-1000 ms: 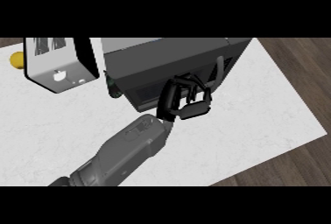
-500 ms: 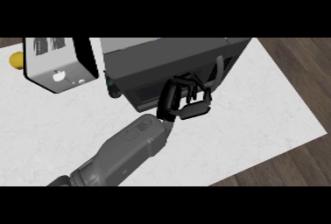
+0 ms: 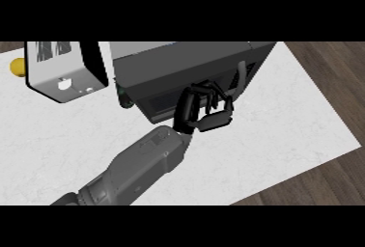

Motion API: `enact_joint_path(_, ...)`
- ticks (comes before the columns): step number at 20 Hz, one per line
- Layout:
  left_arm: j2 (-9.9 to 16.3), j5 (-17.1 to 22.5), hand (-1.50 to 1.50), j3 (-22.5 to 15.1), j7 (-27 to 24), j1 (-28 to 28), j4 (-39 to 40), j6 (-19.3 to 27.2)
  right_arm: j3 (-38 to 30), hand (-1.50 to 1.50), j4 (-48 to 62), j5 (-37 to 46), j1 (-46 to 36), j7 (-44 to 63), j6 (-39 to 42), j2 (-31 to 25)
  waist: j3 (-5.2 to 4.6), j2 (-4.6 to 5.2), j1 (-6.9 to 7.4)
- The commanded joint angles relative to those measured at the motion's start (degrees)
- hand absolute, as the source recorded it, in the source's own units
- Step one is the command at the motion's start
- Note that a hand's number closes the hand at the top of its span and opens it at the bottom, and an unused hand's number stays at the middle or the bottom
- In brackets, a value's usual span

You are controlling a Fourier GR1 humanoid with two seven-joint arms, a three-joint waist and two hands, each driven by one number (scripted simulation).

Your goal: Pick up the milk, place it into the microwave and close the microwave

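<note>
The dark grey microwave [image 3: 185, 62] stands at the back middle of the white counter [image 3: 285, 125]. Its door [image 3: 178, 94] faces me and looks shut or nearly so, with the handle [image 3: 239, 79] at its right end. No milk is in sight. My left hand [image 3: 202, 110] reaches in from the lower left. Its loosely bent fingers rest against the door's front and hold nothing. The right hand does not show.
A white and black toaster [image 3: 61, 67] stands left of the microwave, almost touching it. A small yellow object [image 3: 17, 67] peeks out at the far left. The counter's right edge runs diagonally, with dark wooden floor [image 3: 335, 62] beyond it.
</note>
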Motion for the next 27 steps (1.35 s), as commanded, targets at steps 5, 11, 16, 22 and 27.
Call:
enact_joint_path(5, 0.01, 1.99, 1.50, 0.98, 0.31, -4.81, 4.08, -1.18, -0.56, -1.50, 4.65, -3.34, -1.95, -0.54, 1.93, -0.34, -0.01, 1.11, 0.01)
enact_joint_path(11, 0.01, 3.39, 1.50, 0.13, 0.12, -5.82, 4.14, -1.45, -0.75, -1.50, 7.68, -4.65, -3.76, -0.02, 3.09, -1.76, -0.08, 1.21, 0.60)
enact_joint_path(16, 0.01, 4.35, 1.50, -0.18, -0.43, -6.17, 4.71, -1.12, -2.03, -1.50, 10.38, -5.87, -4.53, -0.36, 4.73, -3.57, 0.04, 1.10, -0.03)
enact_joint_path(22, 0.01, 5.07, 1.50, -1.08, -1.09, -6.62, 5.49, -1.20, -2.31, -1.50, 12.80, -7.03, -6.23, 0.01, 5.56, -4.96, 0.06, 1.27, 0.51)
enact_joint_path(27, 0.01, 6.41, 1.50, -1.27, -1.43, -7.40, 5.21, -1.35, -2.34, -1.50, 14.65, -7.76, -7.30, 0.57, 6.25, -6.08, 0.02, 1.16, 0.57)
